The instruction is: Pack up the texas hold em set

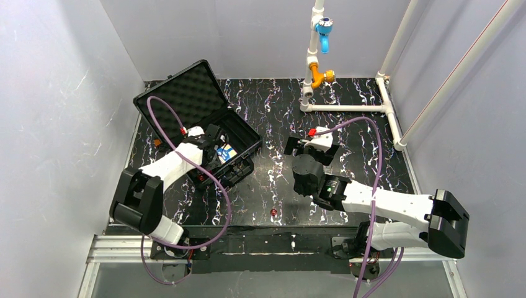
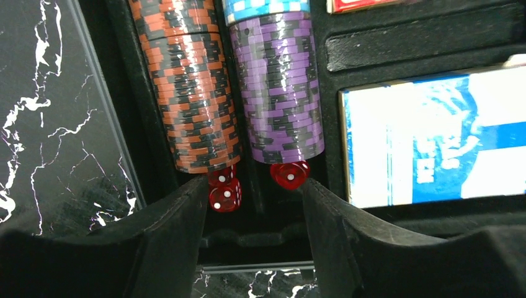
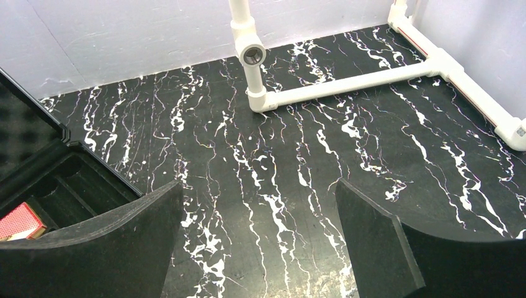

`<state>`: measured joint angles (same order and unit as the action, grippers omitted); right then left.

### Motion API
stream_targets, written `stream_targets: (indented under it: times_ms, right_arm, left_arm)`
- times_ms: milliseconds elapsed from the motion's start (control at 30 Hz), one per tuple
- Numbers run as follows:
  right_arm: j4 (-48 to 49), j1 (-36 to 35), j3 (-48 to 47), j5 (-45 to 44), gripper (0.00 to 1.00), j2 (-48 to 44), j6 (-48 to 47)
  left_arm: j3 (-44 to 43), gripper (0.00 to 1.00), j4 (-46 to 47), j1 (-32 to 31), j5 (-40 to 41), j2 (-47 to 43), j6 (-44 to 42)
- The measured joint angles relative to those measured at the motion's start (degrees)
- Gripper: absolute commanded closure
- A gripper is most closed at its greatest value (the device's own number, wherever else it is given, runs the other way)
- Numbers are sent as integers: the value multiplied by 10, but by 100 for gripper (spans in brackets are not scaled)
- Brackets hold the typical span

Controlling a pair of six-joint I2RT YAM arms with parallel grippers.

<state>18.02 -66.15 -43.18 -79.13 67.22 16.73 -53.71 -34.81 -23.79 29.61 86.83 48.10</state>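
The black case lies open at the left, its foam-lined lid tilted back. My left gripper hangs over the tray, open and empty. In the left wrist view my left gripper has a wide gap between the jaws, with a brown chip stack and a purple chip stack just beyond them. Red dice sit at the brown stack's end, and one die at the purple stack's end. A blue card box lies to the right. My right gripper is open and empty over the bare table.
A loose red die lies on the table near the front edge. A white pipe frame with blue and orange fittings stands at the back right; it also shows in the right wrist view. The case's corner and a red card box show left of my right gripper.
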Motion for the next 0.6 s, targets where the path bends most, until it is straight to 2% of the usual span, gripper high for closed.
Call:
stream_targets:
  times_ms: [300, 600]
  right_arm:
    - [1, 0, 0, 0, 0, 0, 0]
    - [13, -5, 16, 4, 0, 0, -5]
  left_arm:
    - [1, 37, -19, 0, -2, -109, -14]
    - [9, 39, -58, -18, -8, -234, -52]
